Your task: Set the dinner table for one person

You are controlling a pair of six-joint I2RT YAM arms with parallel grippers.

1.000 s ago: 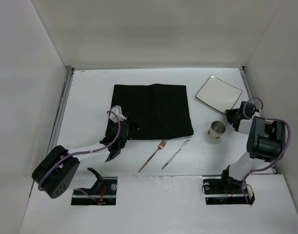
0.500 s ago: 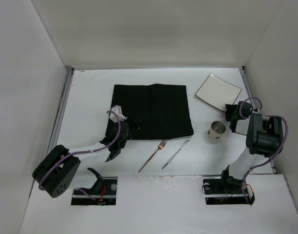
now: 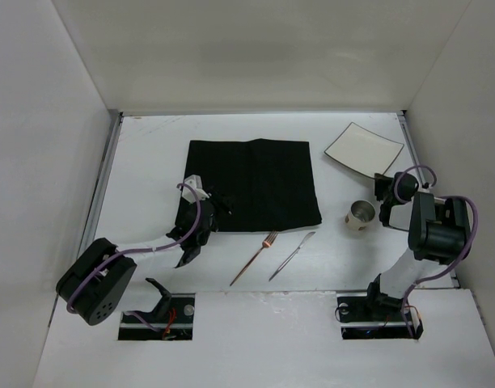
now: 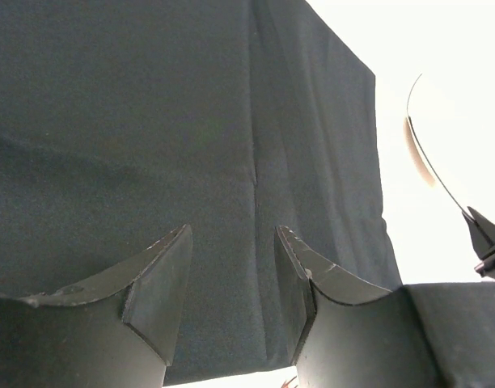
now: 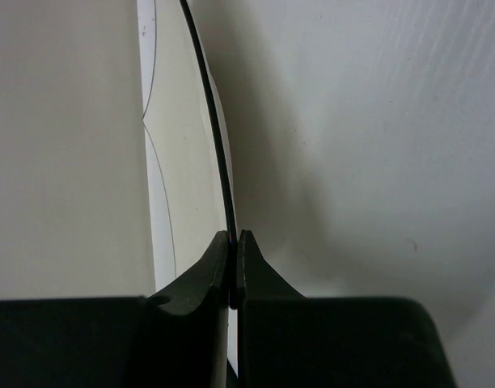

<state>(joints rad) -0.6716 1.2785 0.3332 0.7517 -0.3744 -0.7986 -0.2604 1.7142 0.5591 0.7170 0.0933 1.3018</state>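
We see the right claw (image 5: pixel 234 236) clamped on the plate (image 3: pixel 362 148) rim at two o'clock on the bench (image 3: pixel 146 153), which spans the whole floor. Our left claw (image 4: pixel 231 242) gapes over the seven o'clock corner of the mat (image 3: pixel 260 182).

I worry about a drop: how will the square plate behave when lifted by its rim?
The plate looks glossy, so it may slip in the right end effector, which pinches only its thin rim. Held at one edge, it will probably tilt or swing. It looks rigid, likely breakable if dropped.
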